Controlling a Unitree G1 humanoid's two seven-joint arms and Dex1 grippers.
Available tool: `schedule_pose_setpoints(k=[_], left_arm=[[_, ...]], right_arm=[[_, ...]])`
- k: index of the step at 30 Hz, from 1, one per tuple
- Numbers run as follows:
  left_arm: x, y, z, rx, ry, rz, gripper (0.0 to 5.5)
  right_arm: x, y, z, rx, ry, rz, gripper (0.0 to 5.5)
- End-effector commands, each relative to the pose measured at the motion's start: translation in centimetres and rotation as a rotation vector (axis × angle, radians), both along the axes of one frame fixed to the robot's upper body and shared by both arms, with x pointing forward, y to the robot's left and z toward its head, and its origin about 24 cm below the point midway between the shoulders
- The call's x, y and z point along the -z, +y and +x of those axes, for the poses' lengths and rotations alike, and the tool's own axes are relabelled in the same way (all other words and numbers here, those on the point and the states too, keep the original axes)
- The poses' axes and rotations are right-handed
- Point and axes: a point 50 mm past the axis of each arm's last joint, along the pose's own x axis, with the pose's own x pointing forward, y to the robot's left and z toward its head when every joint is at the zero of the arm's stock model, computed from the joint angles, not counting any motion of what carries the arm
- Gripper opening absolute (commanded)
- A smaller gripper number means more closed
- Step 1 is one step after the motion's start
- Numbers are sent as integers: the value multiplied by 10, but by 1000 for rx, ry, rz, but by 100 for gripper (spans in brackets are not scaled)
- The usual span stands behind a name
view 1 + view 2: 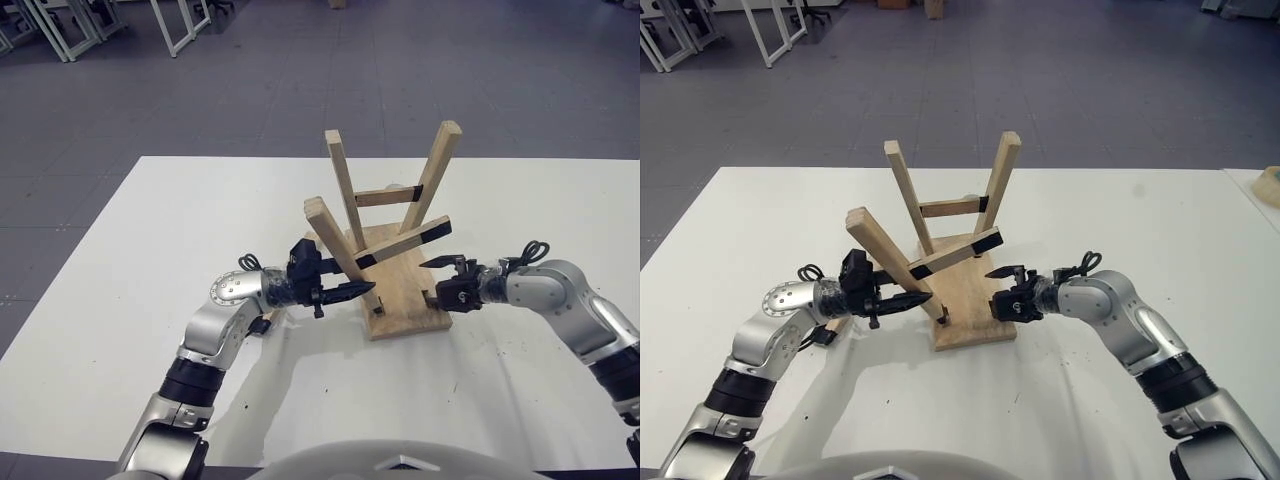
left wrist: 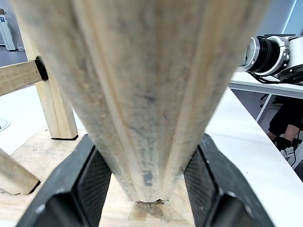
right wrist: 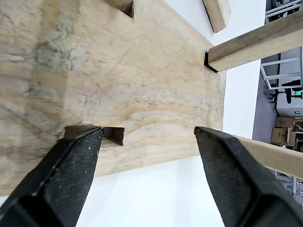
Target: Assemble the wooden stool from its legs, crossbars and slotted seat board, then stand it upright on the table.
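Observation:
The slotted seat board (image 1: 408, 305) lies flat on the white table with legs pointing up. Two far legs (image 1: 345, 180) (image 1: 437, 170) stand joined by a short crossbar (image 1: 385, 197). A near-left leg (image 1: 333, 238) leans over the board, with a black-tipped crossbar (image 1: 405, 243) running from it to the right. My left gripper (image 1: 358, 290) is shut on this leg about halfway up; in the left wrist view the leg (image 2: 142, 94) sits between both pads (image 2: 90, 182). My right gripper (image 1: 431, 281) stands open at the board's near right corner, beside an empty slot (image 3: 113, 135).
The white table (image 1: 150, 260) has free room left, right and in front of the board. A small tan piece (image 1: 836, 324) lies under my left wrist. Another tan object (image 1: 1270, 185) sits at the table's far right edge. Grey floor and desk frames lie beyond.

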Motion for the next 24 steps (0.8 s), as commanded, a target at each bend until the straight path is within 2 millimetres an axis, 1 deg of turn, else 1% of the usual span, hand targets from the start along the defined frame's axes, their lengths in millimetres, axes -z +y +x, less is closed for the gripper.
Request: schedule_pose_setpoints(k=[1,6,11,13,14,16,19,20,22,24], left_arm=[[6,-6,6,-7,1,15,204],[22,-1,2,10,56,120,204],[39,7,3,13,35,338,204],[43,6,1,13,27,397,204],[46,5,0,10,36,418,204],[52,3,-5,4,65,457,204],[62,4,-10,10,77,549,204],[65,6,-13,6,86,577,204],[71,6,-19,5,115,590,204],[78,7,-25,15,130,608,204]], right_arm=[[-4,-2,1,28,-7,17,354],[1,-3,-2,39,9,16,354],[6,-10,-3,72,24,8,354],[3,-13,-2,129,26,72,354],[0,-16,-1,165,29,116,354],[-4,-28,-1,237,26,163,354],[-6,-51,-1,351,18,194,354],[-3,-57,-2,386,27,200,354],[6,-64,-5,421,50,198,354],[12,-64,-8,423,57,183,354]])
